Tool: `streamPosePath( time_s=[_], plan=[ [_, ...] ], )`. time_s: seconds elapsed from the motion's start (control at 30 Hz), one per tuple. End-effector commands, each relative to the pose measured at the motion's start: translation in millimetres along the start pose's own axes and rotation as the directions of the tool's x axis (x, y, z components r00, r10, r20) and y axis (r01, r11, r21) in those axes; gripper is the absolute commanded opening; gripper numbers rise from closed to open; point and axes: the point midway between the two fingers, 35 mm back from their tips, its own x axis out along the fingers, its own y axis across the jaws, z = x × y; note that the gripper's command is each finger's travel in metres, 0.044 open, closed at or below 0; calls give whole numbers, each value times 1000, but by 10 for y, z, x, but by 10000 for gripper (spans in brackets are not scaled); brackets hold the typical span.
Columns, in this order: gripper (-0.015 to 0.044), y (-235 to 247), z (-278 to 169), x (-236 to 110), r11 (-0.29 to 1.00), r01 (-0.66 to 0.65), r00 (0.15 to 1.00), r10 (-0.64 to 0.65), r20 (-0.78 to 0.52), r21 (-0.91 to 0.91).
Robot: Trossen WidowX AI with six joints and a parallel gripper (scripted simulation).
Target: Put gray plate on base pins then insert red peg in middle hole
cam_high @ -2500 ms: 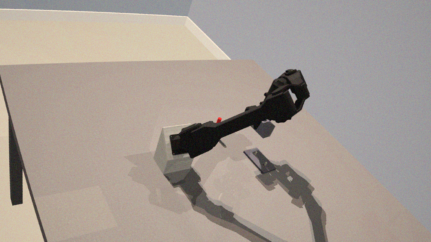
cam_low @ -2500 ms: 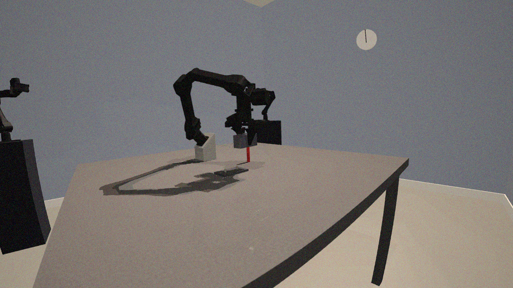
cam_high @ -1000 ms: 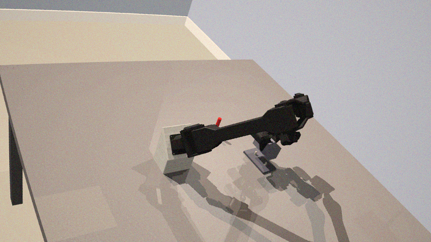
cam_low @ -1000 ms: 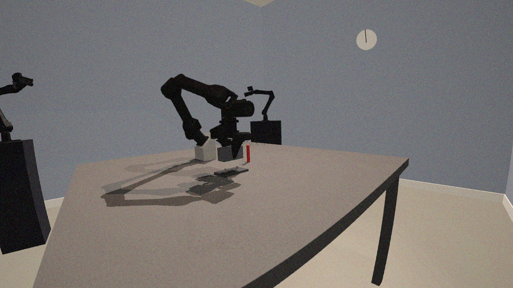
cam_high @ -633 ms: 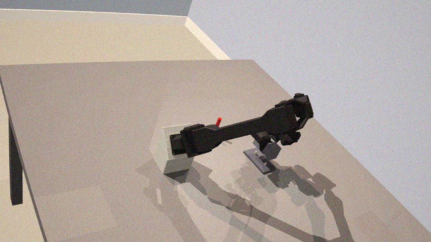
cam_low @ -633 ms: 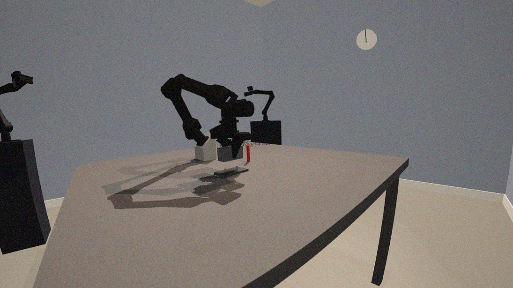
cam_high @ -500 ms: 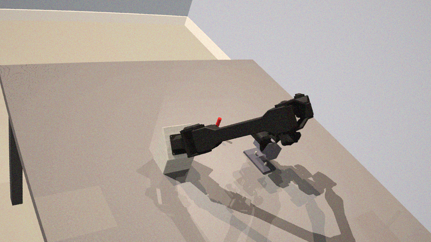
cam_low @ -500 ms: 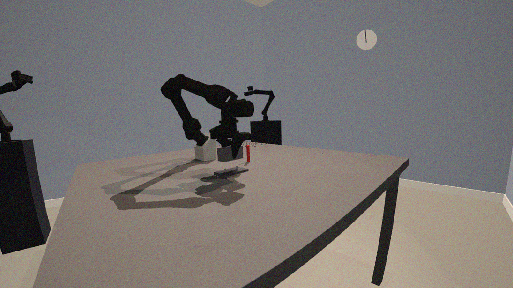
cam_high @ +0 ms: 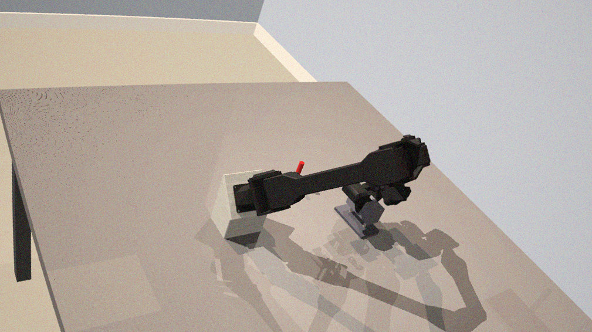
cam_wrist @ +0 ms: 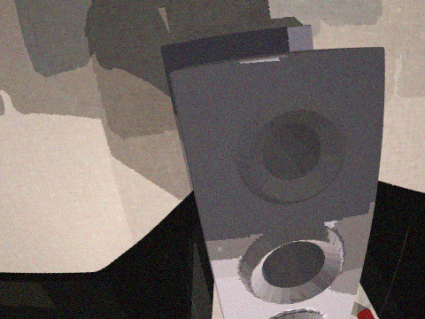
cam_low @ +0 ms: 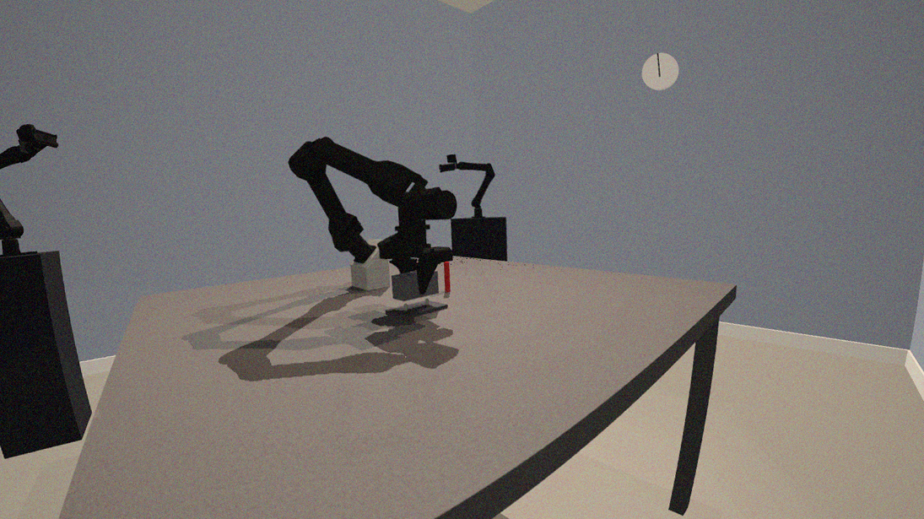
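The gray plate (cam_high: pixel 370 212) (cam_low: pixel 407 286) (cam_wrist: pixel 221 111) hangs just above the dark gray base (cam_high: pixel 344 216) (cam_low: pixel 434 308) (cam_wrist: pixel 226 50), with a narrow gap between them in the exterior view. My gripper (cam_high: pixel 363 205) (cam_low: pixel 416 285) (cam_wrist: pixel 261 186) is shut on the plate and points down. The wrist view shows the plate's round holes, one of them cut by the lower edge, and a strip of base past its far end. The base's pins are mostly hidden by the plate. The red peg (cam_high: pixel 300 167) (cam_low: pixel 447 277) (cam_wrist: pixel 366 314) stands upright on the table beside the base, apart from the gripper.
The arm's off-white mounting block (cam_high: pixel 244 227) (cam_low: pixel 369 275) stands on the table (cam_high: pixel 126 180) (cam_low: pixel 302 455). In the top view the arm passes in front of the peg's lower part. Two other arms stand on black pedestals (cam_low: pixel 14 346) (cam_low: pixel 479 238) beyond the table.
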Motion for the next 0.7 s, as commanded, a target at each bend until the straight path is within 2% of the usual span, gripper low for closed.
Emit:
streamPosePath(
  time_s=[0.0, 0.3, 0.6, 0.67],
  plan=[
    [0, -6, -2, 65, 1000, 3, 1000, -3, 4, -5],
    [0, -9, 1, 201, 1000, 3, 1000, -3, 5, -5],
    [0, -7, 7, 174, 1000, 1, 1000, -1, 1, 0],
    [53, -7, 7, 174, 1000, 1, 1000, -1, 1, 0]
  ],
)
